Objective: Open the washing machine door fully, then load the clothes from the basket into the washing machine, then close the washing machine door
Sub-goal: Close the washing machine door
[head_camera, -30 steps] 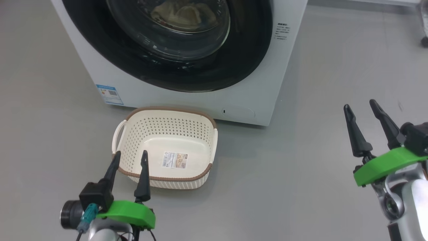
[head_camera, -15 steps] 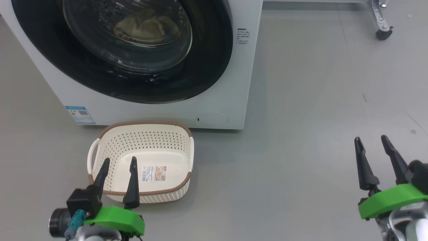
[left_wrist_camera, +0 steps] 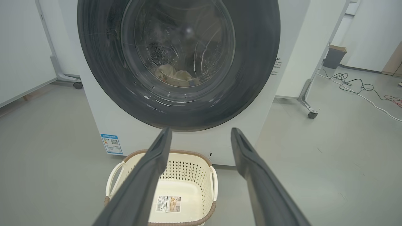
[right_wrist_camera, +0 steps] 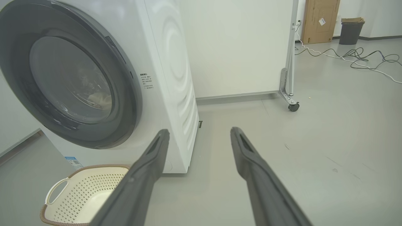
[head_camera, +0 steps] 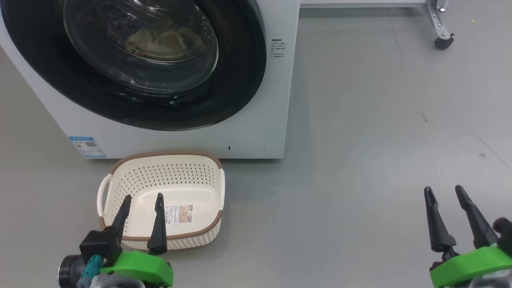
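The white washing machine (head_camera: 276, 100) fills the upper left of the head view. Its washing machine door (head_camera: 240, 80), black-rimmed, lies flat against the front. Cream clothes (head_camera: 160, 40) show through the glass, lying in the drum. On the floor before the washer sits the basket (head_camera: 176, 176), with just a label sticker on its bottom. My left gripper (head_camera: 144, 198) hovers open over the basket's near edge. My right gripper (head_camera: 443, 189) stands open above bare floor, far right. The left wrist view has the door (left_wrist_camera: 251, 78), the clothes (left_wrist_camera: 177, 77) and the basket (left_wrist_camera: 188, 163) beyond my open left gripper (left_wrist_camera: 201, 130).
Grey floor stretches to the washer's right. A white panel on a castor leg (head_camera: 442, 40) stands at the back right, with cables (right_wrist_camera: 361, 58), a bin (right_wrist_camera: 350, 29) and a cardboard box (right_wrist_camera: 322, 18) beyond. A blue label (head_camera: 87, 147) marks the washer's lower left.
The head camera has moved, so the washer and basket sit further left in the picture. My right gripper has dropped toward the bottom edge. Both grippers stay open.
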